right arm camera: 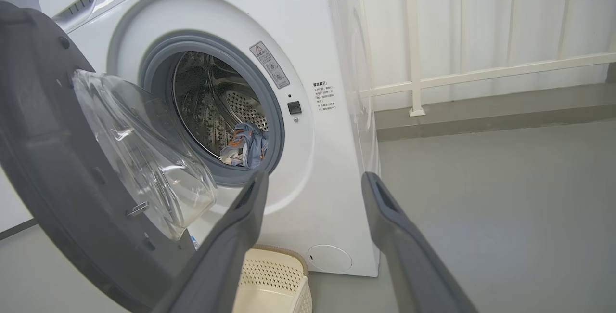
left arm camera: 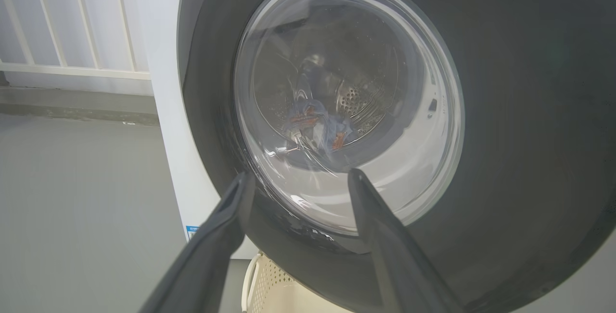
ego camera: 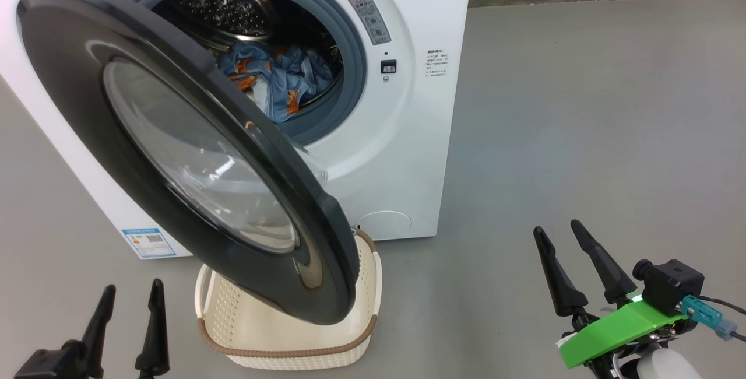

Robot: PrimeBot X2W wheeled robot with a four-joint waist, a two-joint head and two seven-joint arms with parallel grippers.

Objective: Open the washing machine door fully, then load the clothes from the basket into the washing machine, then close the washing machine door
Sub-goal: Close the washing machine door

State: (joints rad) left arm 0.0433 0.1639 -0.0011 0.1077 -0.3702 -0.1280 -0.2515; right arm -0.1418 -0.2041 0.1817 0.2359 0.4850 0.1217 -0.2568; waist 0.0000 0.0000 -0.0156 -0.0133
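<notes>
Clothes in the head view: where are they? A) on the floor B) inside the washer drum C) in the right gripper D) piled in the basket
B: the clothes lie bunched inside the drum of the washing machine, behind the open washing machine door; the visible part of the basket holds none.

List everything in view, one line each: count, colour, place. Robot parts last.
White front-loading washing machine: one, white, on the grey floor.
Round glossy black door with glass bowl window: one, black, standing open.
Light blue, orange-printed clothes: count unclear, blue, inside the steel drum.
Cream perforated plastic basket with brown rim: one, cream, under the door's lower edge.
Blue label sticker: one, blue, washer's lower-left front.
Left gripper: one, dark, open, head view's lower left.
Right gripper: one, dark, open, lower right.
</notes>
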